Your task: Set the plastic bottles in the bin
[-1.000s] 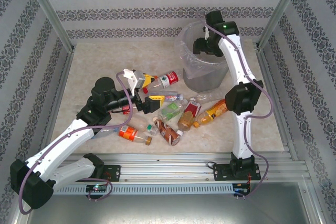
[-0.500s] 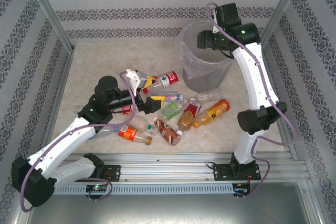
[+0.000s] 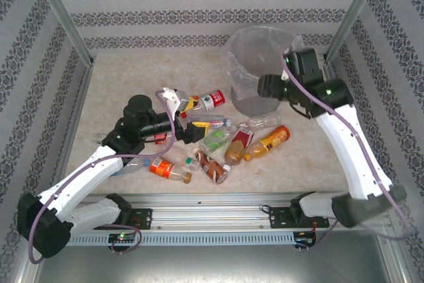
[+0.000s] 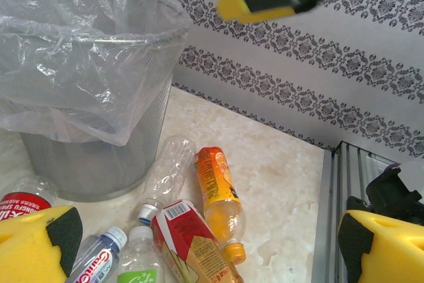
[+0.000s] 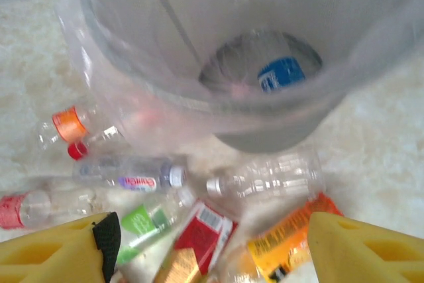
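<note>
The bin (image 3: pixel 233 59) is a grey mesh bucket with a clear bag, standing at the back right. A blue-labelled bottle (image 5: pixel 281 74) lies on its bottom. Several plastic bottles lie in a heap in front of it: a red-labelled one (image 3: pixel 212 101), a green-labelled one (image 3: pixel 215 138), an orange one (image 3: pixel 268 142) and a clear one (image 3: pixel 265 122). My left gripper (image 3: pixel 191 115) is open at the heap's left edge, holding nothing, with the orange bottle (image 4: pixel 218 197) ahead of it. My right gripper (image 3: pixel 262 87) is open and empty in front of the bin wall (image 5: pixel 199 101), above the clear bottle (image 5: pixel 271 177).
Patterned walls and metal frame posts (image 3: pixel 63 14) close in the table. A ribbed rail (image 3: pixel 252 207) runs along the near edge, and a side rail (image 4: pixel 331 197) borders the right. More bottles (image 3: pixel 165 168) lie near the front left. The marble top (image 3: pixel 119 77) is bare at back left.
My right arm has swung from above the bin's mouth out and up to the bin's near side. The left gripper has barely shifted.
</note>
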Robot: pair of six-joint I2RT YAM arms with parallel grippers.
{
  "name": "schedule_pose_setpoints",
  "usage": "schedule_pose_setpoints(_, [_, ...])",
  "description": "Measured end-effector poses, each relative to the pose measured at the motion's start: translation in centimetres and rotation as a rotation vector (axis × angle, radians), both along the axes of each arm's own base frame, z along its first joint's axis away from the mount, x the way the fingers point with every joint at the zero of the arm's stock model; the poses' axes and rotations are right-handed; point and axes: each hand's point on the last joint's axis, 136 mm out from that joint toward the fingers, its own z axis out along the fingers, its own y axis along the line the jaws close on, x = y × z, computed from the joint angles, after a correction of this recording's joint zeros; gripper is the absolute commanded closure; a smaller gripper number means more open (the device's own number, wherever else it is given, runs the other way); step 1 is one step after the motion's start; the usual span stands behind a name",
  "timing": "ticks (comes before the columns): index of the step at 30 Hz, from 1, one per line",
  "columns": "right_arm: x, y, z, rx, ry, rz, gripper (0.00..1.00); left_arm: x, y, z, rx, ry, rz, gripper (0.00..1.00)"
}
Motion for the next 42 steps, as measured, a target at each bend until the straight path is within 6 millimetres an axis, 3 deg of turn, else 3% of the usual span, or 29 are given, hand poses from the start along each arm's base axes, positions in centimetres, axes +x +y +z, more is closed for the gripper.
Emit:
schedule_pose_setpoints(6, [-4.3,0.4,-4.3,0.043,0.035,0.018,0.32,0.0,0.0,-0.1,0.006,-0.005,-0.001,0.00])
schedule_pose_setpoints(14, [-9.1,5.7,-10.4,0.052,0.109,0.272,0.33,0.0,0.4,-0.4,0.019,0.015,0.019,0.00])
schedule_pose_setpoints(24, [-12.1,10.7,-14.6,0.004,0.166,0.487,0.35,-4.1,3.4,1.6,0.069,0.111,0.058,0.00])
schedule_pose_setpoints(28, [-12.6,12.1,-16.2,-0.015,0.201,0.544,0.36,-5.7,5.1,0.2,0.087,0.187,0.111,0.00])
schedule_pose_setpoints(36, [-13.7,15.4,-19.4,-0.065,0.267,0.627,0.37,-7.3,7.2,-5.9,0.180,0.356,0.185,0.00])
schedule_pose_setpoints(42, [-14.9,16.7,-22.6,-0.122,0.349,0.651,0.34,-7.5,7.5,-7.0,0.199,0.377,0.199,0.00])
